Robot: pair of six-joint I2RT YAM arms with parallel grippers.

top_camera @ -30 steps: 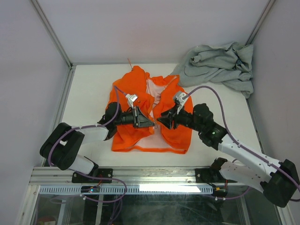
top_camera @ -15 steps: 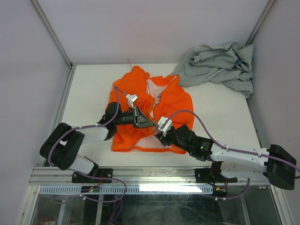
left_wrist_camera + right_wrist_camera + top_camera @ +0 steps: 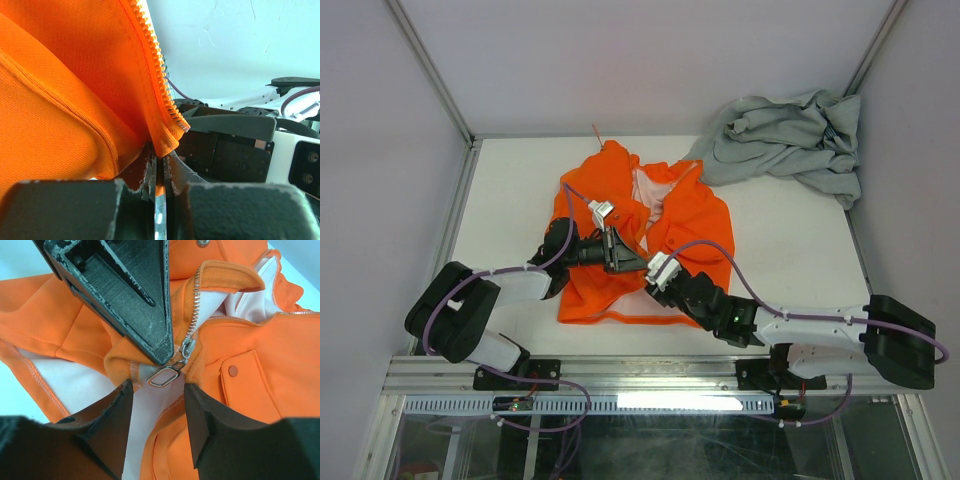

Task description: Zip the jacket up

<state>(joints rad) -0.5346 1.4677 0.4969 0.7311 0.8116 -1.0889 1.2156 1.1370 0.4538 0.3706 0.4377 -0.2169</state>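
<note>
Pull ring [image 3: 165,376] not yet gripped.
My left claw [image 3: 159,165] clamps the jacket [image 3: 695,225] edge (anchoring the teeth); my right claw [image 3: 159,390], open, brackets the pull ring at twelve o'clock.

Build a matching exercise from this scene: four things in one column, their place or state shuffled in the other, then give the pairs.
Things
1. left gripper
2. right gripper
3. crumpled light grey garment
4. oval silver metal zipper pull

Places or states
A. heaped in the far right corner of the white table
B. jaws apart, holding nothing
C. lying loose over pale lining, gripped by nothing
D. clamped on the zipper edge of the bright orange fabric jacket

Pairs: 1-D, 2-B, 3-A, 4-C
</note>
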